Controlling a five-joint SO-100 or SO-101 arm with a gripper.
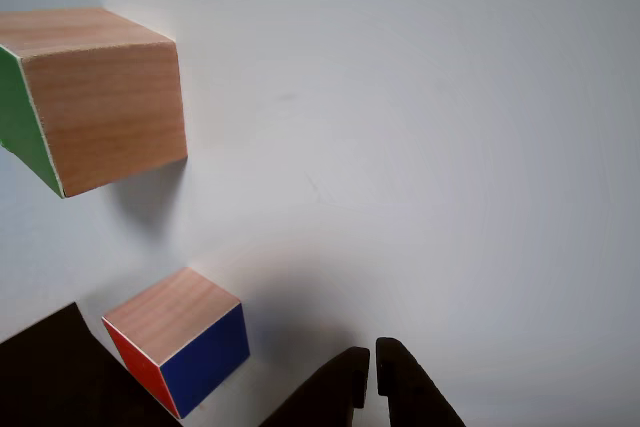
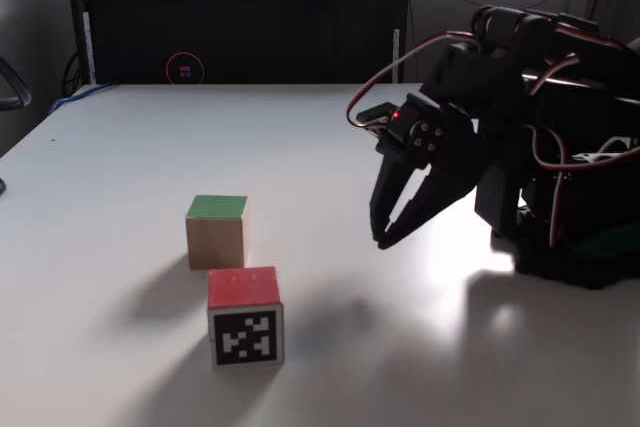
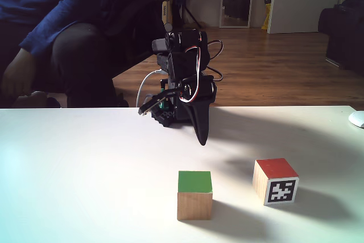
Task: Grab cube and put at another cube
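Green cube: the light wooden cube with a bright green top face sits on the white table, upright, green face up in both fixed views. In the other view it lies at upper left, green face turned to the left edge.

Second cube: the light wooden cube with a red top face stands just beside the green one, a small gap between them, not touching. A black-and-white square marker covers its side in both fixed views. The other view shows its red and dark blue sides.

My pincer: my black two-finger gripper hangs tips-down over bare table, well apart from both cubes, holding nothing. My fingertips stand closed together. In a fixed view they read as a single point.

Behind me: a seated person in a blue sleeve.
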